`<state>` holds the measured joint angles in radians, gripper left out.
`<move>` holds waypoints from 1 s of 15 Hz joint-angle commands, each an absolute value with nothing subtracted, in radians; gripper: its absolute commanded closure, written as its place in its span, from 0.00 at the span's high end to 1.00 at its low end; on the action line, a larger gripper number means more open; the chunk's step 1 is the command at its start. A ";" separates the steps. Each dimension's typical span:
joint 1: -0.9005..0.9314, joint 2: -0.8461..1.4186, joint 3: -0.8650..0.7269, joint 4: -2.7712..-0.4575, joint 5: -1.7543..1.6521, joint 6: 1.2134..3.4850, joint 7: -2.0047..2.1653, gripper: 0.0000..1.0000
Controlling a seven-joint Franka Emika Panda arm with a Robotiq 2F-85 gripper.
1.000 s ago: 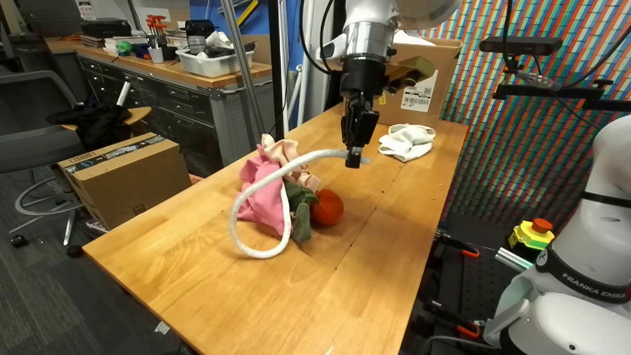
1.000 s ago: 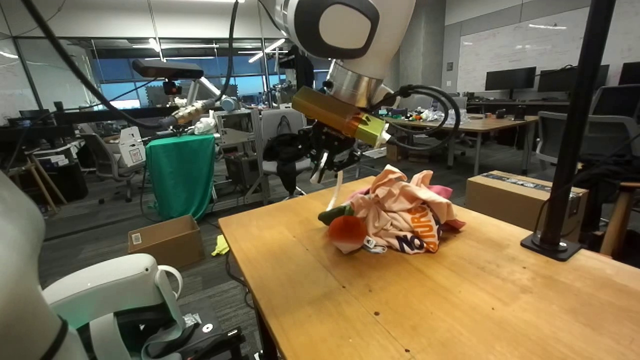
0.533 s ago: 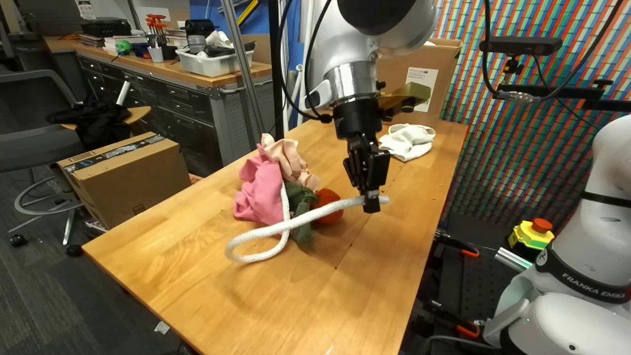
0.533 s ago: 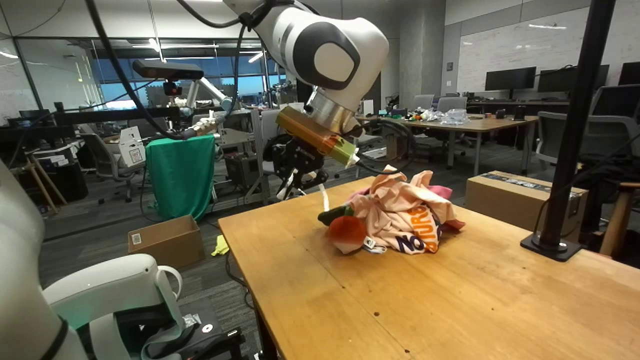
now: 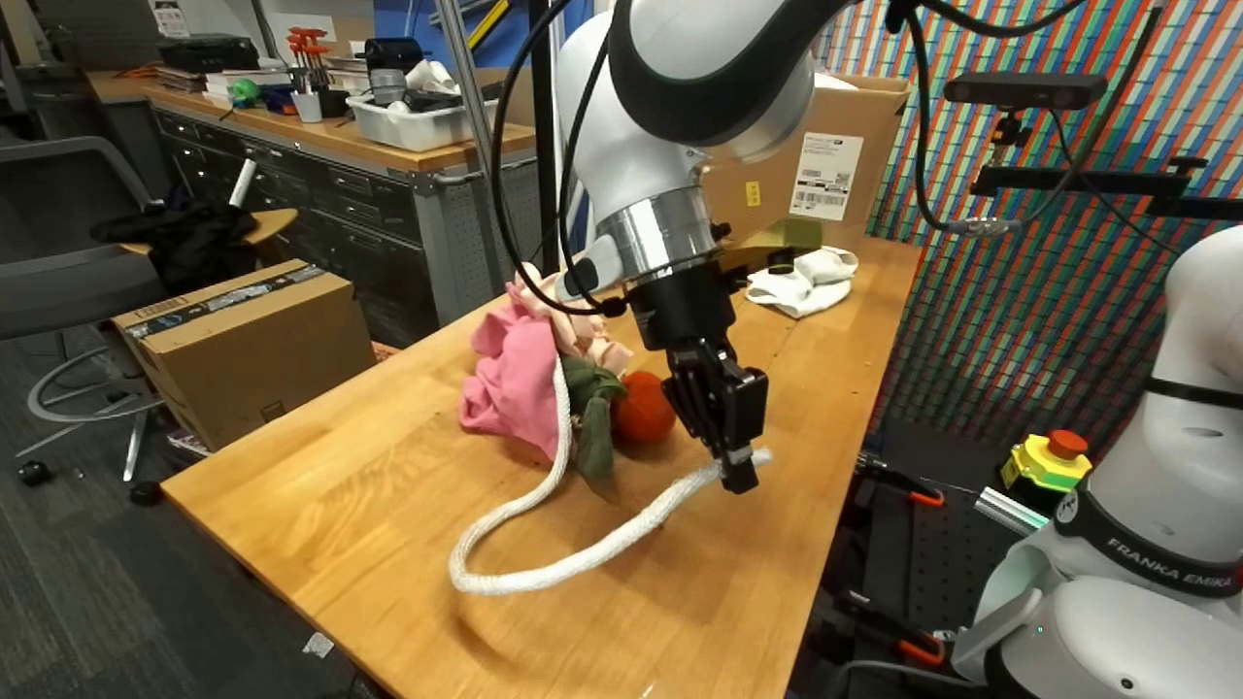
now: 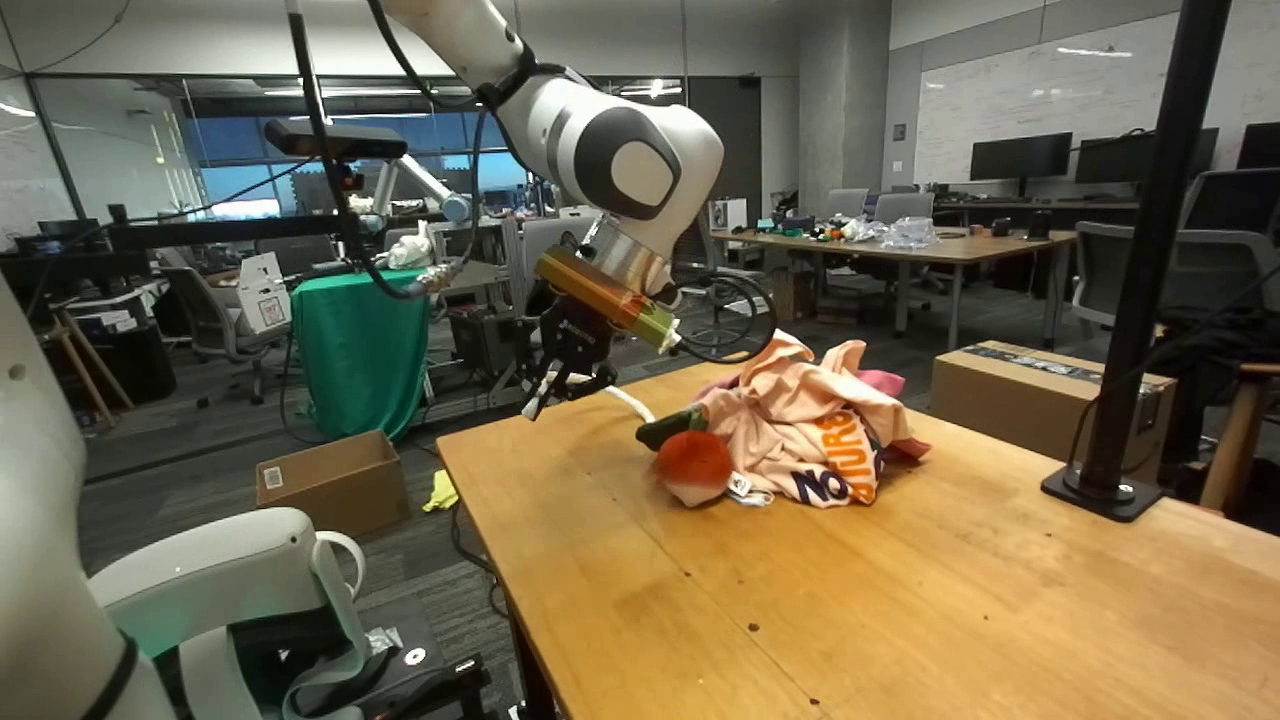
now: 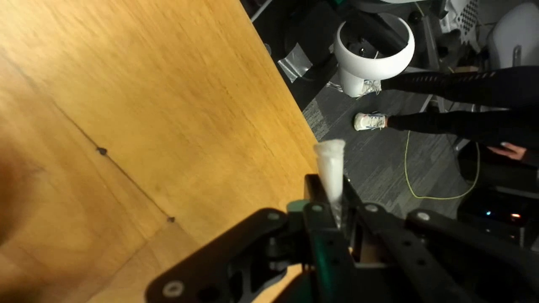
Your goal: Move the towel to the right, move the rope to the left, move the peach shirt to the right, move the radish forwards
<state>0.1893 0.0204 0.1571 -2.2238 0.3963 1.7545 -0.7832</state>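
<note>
My gripper [image 5: 741, 471] is shut on one end of the white rope [image 5: 621, 540], holding that end above the table. The rope's end pokes out between the fingertips in the wrist view [image 7: 331, 162]. The rope curves down in a loose bend, and its far part lies against the pink cloth [image 5: 515, 374]. The red radish [image 5: 645, 410], with green leaves [image 5: 594, 427], lies beside the peach shirt [image 6: 790, 420]. The shirt is a crumpled heap against the pink cloth; it is partly hidden by the arm in an exterior view [image 5: 592, 340]. A white cloth [image 5: 821, 280], perhaps the towel, lies farther back.
A large cardboard box [image 5: 767, 184] stands at the table's far end. A black post [image 6: 1110, 350] rises from the table edge. The table's edge [image 7: 286, 97] runs close to my gripper, with floor and a person's legs beyond it.
My gripper has moved down and away from the heap, lower and leftward in an exterior view, carrying the rope's end. The rope's loop has swung out and lowered. The shirt and radish have stayed put.
</note>
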 commanded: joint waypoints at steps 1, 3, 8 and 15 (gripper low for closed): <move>0.211 0.066 0.200 -2.169 0.385 1.720 -0.780 0.08; 0.223 0.100 0.223 -2.151 0.401 1.714 -0.789 0.08; 0.233 0.159 0.261 -2.128 0.412 1.689 -0.801 0.07; 0.219 0.219 0.267 -2.082 0.412 1.660 -0.783 0.53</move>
